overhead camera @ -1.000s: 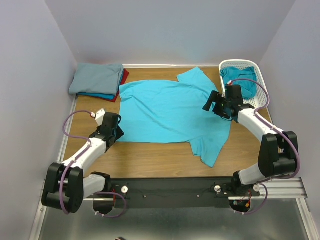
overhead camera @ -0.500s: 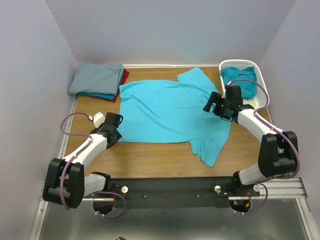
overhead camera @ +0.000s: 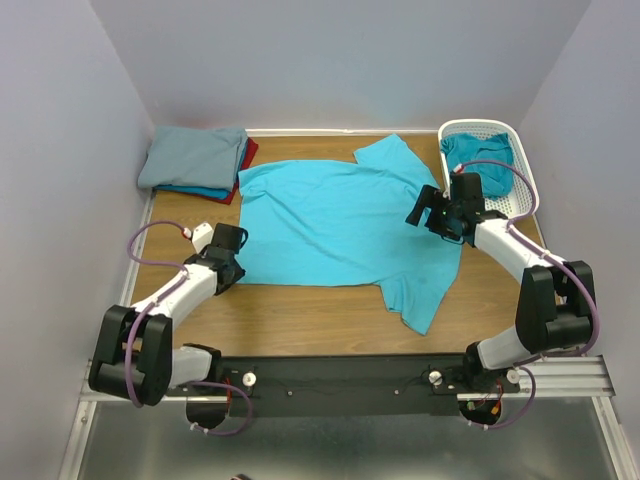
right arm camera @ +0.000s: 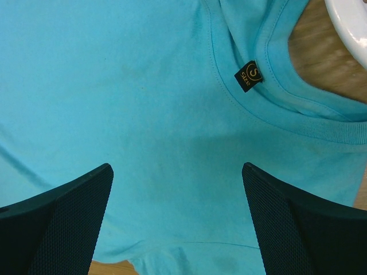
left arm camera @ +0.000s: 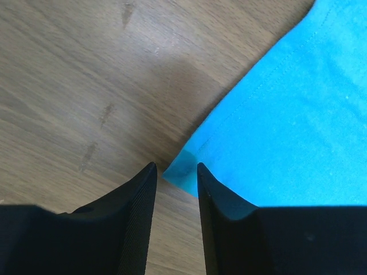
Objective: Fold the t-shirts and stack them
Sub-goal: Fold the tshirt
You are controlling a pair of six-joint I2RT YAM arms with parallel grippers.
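A bright turquoise t-shirt (overhead camera: 340,225) lies spread flat on the wooden table. My left gripper (overhead camera: 236,270) is low at its near-left hem corner. In the left wrist view that corner (left arm camera: 182,172) pokes between the fingertips (left arm camera: 148,177), whose jaws stand narrowly apart with bare wood showing between them. My right gripper (overhead camera: 421,208) hovers wide open over the shirt just below the collar, whose size label (right arm camera: 249,75) shows ahead of its fingers (right arm camera: 86,195). A deeper teal t-shirt (overhead camera: 480,160) lies in the basket. Folded t-shirts (overhead camera: 195,158) are stacked at the back left, grey-blue on top, red and blue beneath.
A white lattice basket (overhead camera: 524,180) stands at the back right, its rim (right arm camera: 350,17) close to my right gripper. Grey walls close in on three sides. Bare wood (overhead camera: 300,320) runs along the near edge in front of the shirt.
My left gripper has slid toward the shirt's near-left corner and its jaws have narrowed. The right arm and the shirt have stayed put.
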